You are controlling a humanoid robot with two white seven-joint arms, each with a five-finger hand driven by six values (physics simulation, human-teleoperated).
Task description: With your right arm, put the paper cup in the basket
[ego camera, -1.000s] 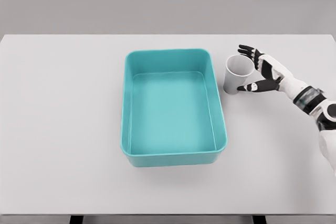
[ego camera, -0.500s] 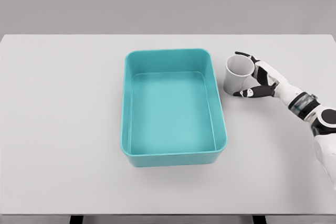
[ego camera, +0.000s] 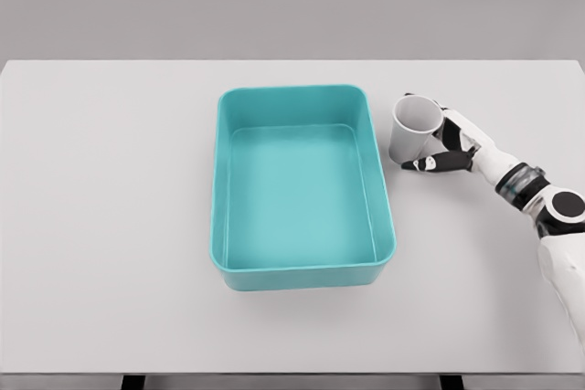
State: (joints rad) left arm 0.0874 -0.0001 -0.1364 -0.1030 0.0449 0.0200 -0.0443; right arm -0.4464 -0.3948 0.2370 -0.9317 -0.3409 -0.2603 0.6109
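White surface [ego camera: 110, 226] with teal basket [ego camera: 302, 276].
Right robot hand [ego camera: 439, 139] has its fingers open around the upright paper cup [ego camera: 411, 130] beside it.

White table [ego camera: 110, 226], plain grey wall [ego camera: 292, 2]

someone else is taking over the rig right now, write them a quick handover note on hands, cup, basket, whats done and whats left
Right hand: placed around the paper cup, thumb in front and fingers behind. It looks still open, not yet closed on the cup.
Left hand: out of view.
Paper cup: upright on the table, just right of the basket, apart from its wall.
Basket: teal, mid-table, nothing in it.
Done: reach to the cup.
Left: close the hand on the cup, lift it, carry it left over the basket's right rim, set it inside and let go.
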